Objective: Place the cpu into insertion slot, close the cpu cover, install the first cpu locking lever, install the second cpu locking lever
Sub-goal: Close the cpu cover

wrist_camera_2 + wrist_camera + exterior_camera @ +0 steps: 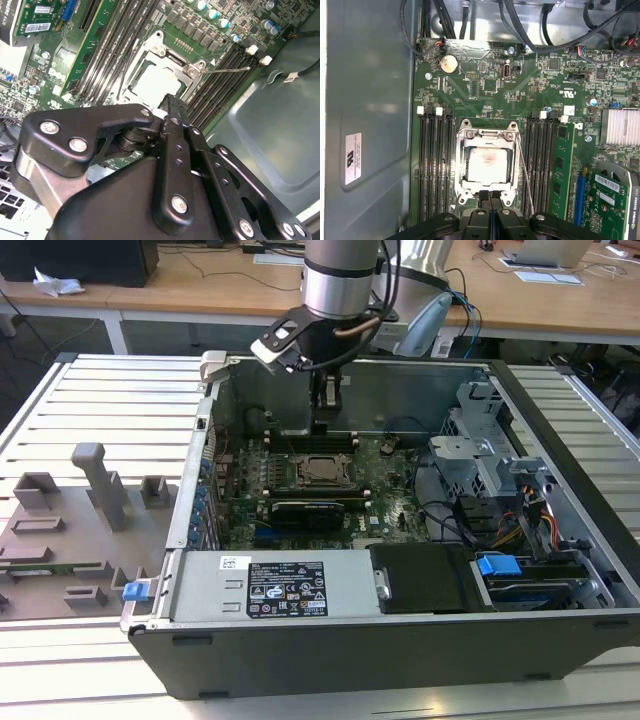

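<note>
The gripper's [490, 195] two fingers [484, 197] were pressed together with nothing seen between them, their tips in the air, clear of the cpu cover [487, 136]. That cover lay flat over the cpu [489, 164], which sat in the insertion slot [466, 172]. A thin wire lever [525, 175] slanted from the cover's corner across the memory slots [542, 165] of the green motherboard [485, 90], inside the open computer case [400, 640].
</note>
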`<state>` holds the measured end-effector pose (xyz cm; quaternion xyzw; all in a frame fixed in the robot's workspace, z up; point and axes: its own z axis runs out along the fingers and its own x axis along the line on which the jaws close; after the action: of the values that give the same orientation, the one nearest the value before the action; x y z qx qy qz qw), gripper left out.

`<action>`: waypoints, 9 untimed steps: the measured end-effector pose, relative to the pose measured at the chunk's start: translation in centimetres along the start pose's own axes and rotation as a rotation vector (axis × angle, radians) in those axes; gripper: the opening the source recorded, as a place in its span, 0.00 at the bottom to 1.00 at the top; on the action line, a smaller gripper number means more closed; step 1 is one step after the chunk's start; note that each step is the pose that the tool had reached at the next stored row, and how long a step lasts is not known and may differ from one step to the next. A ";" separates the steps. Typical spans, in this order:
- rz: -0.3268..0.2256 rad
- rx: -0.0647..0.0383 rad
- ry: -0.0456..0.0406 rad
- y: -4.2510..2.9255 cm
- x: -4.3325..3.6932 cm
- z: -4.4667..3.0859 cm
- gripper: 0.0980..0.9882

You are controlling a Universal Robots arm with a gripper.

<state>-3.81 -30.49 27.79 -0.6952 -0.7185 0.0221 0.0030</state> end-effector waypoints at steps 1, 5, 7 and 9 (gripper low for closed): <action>0.000 0.000 0.0000 -0.01 -0.01 -0.28 0.01; 0.000 0.000 0.0000 -0.03 -0.02 -0.83 0.01; 0.000 0.000 0.0000 -0.04 -0.03 -1.09 0.01; 0.000 0.000 0.0000 -0.05 -0.04 -1.50 0.01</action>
<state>-3.80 -30.49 29.30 -0.6952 -0.7184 0.0221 0.0030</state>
